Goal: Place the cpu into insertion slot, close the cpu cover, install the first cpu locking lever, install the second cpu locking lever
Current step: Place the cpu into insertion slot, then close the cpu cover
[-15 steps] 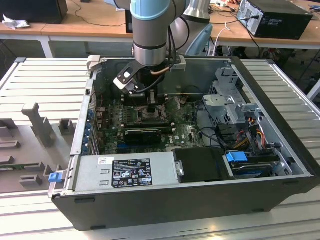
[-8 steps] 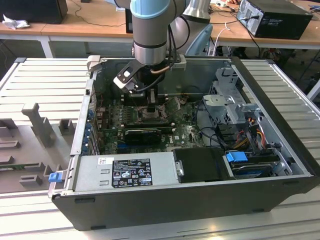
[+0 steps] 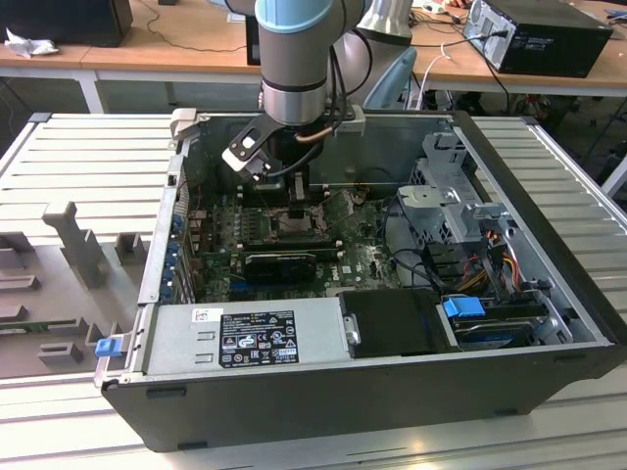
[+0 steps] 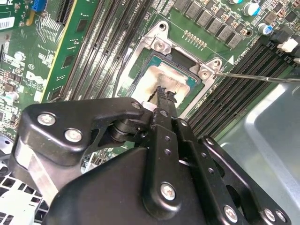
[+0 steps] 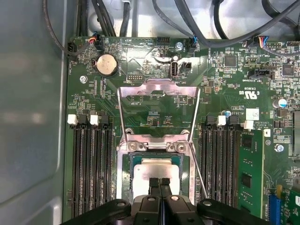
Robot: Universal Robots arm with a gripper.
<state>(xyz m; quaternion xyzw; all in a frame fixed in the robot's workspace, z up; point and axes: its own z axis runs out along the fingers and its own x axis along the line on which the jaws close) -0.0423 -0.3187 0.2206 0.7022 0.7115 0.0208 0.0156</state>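
Observation:
The cpu (image 5: 157, 165) (image 4: 174, 77), a pale silver square, lies flat in the insertion slot (image 5: 127, 176) (image 4: 140, 70) on the green motherboard. My gripper (image 5: 159, 181) (image 4: 164, 92) is shut, its black tips together right over the chip's top; whether they touch it I cannot tell. The cpu cover (image 5: 159, 89) stands open, swung back from its hinge edge (image 5: 154, 145), with the board showing through its cut-out. A thin locking lever (image 5: 197, 174) (image 4: 262, 77) sticks out beside the slot. In the exterior view the gripper (image 3: 290, 192) hangs over the slot (image 3: 294, 223) inside the open case.
Black memory slots (image 5: 91, 164) (image 5: 220, 159) flank the slot on both sides. A long black finned card (image 3: 279, 262), the grey power supply (image 3: 245, 338), a drive cage (image 3: 451, 191) and cables (image 3: 421, 264) crowd the case. A coin battery (image 5: 107, 64) sits beyond the cover.

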